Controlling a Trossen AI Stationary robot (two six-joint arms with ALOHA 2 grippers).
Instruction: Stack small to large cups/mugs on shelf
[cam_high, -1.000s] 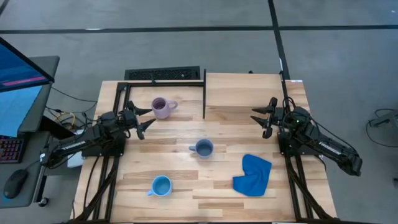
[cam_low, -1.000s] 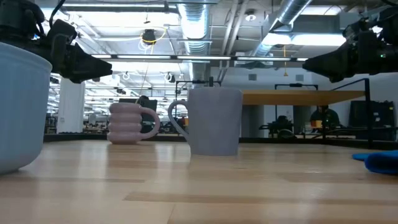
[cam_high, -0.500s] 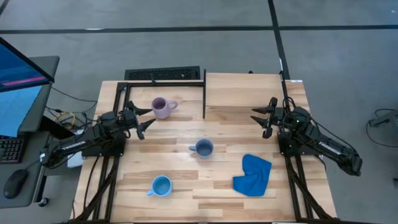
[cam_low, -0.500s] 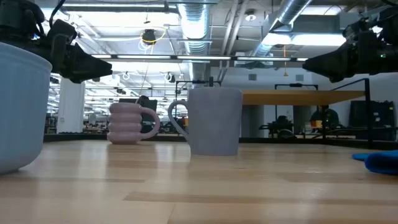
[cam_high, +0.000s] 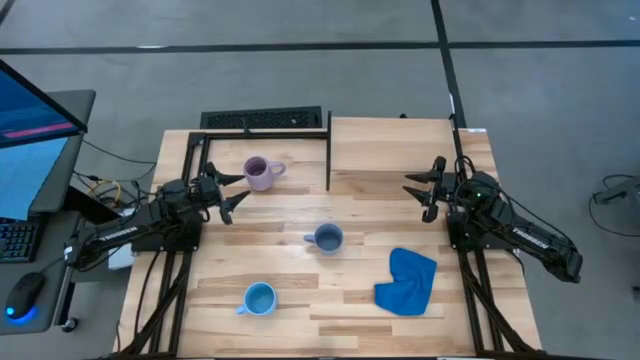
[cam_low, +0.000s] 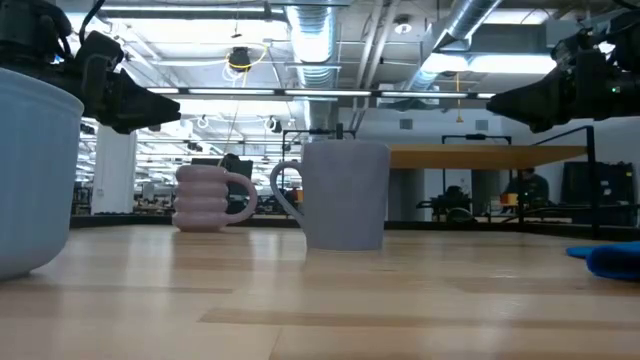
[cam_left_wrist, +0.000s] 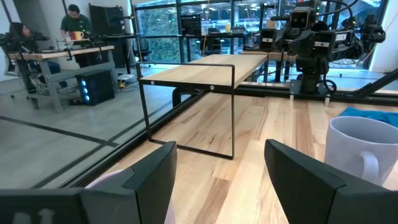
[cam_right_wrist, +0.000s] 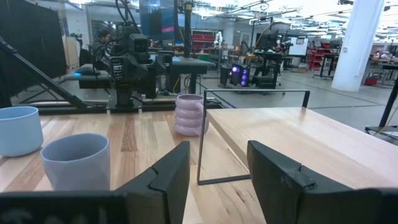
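Left gripper (cam_high: 232, 192) fingers spread wide, empty, just beside lilac mug (cam_high: 260, 173); right gripper (cam_high: 420, 188) fingers parted, empty, at shelf (cam_high: 395, 145) front edge; grey-blue mug (cam_high: 327, 238) mid-counter (cam_high: 300, 300), sky blue mug (cam_high: 258, 298) nearer front, blue cloth (cam_high: 407, 281) right; shelf bare

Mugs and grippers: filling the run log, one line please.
mugs: three on table | shelf: bare | left gripper: open, empty | right gripper: open, empty
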